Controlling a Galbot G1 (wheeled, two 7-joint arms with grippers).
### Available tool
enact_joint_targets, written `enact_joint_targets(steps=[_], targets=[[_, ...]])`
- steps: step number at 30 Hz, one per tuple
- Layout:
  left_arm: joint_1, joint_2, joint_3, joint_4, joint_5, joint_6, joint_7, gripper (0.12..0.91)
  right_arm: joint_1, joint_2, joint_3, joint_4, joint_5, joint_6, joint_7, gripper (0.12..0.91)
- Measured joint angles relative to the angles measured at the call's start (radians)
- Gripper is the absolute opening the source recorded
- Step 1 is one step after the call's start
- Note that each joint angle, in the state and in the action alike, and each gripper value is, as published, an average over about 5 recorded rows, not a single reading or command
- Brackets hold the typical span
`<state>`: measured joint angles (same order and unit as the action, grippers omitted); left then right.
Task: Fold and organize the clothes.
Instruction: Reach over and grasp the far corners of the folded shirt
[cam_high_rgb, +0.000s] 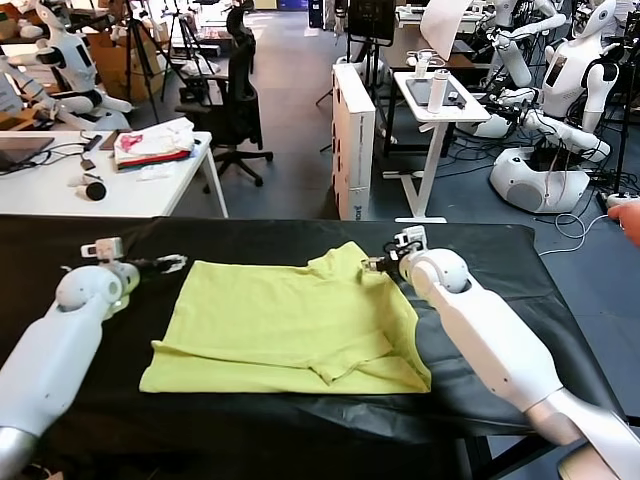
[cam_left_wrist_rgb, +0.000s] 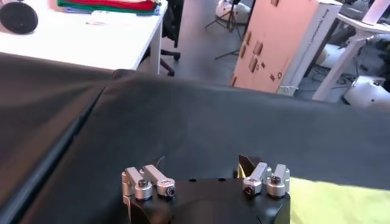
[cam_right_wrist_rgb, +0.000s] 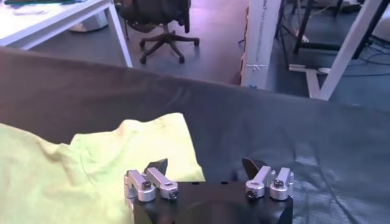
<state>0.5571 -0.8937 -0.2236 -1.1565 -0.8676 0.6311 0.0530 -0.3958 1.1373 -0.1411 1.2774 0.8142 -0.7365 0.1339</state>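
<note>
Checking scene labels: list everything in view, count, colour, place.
T-shirt: 1, lime yellow-green, partly folded, middle of the black table.
Table: 1, black-covered, in front of the robot.
White desk: 1, behind the table on the left.
Cloth pile: 1, white, red and pink, on the white desk.
Office chair: 1, black, beyond the desk.
Box: 1, white and tan, upright on the floor past the table.
Side table: 1, white, back right.
Other robots: several, white, background.
Left gripper: 1, open, at the shirt's far left corner.
Right gripper: 1, open, at the shirt's far right sleeve.
</note>
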Motion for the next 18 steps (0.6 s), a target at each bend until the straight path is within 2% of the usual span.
enact_joint_targets(steps=[5, 7, 13, 15, 18], targets=[[0.002, -0.013, 0.004, -0.004, -0.006, 0.003, 0.0, 0.907, 0.002, 0.012, -0.004, -0.01, -0.007, 0.0, -0.004, 0.905], [0.002, -0.017, 0.006, -0.006, -0.005, 0.003, 0.0, 0.907, 0.002, 0.017, -0.005, -0.014, -0.011, 0.0, -0.005, 0.879], [0.007, -0.027, 0.008, -0.007, 0.002, 0.003, -0.001, 0.893, 0.002, 0.026, -0.006, -0.025, -0.022, 0.001, -0.012, 0.719], [0.011, -0.027, 0.008, -0.01, 0.004, 0.002, 0.0, 0.833, 0.001, 0.028, -0.006, -0.026, -0.023, 0.001, -0.013, 0.667], [0.019, -0.027, 0.008, -0.014, 0.007, 0.0, 0.001, 0.661, -0.002, 0.028, -0.006, -0.023, -0.024, 0.001, -0.015, 0.566]])
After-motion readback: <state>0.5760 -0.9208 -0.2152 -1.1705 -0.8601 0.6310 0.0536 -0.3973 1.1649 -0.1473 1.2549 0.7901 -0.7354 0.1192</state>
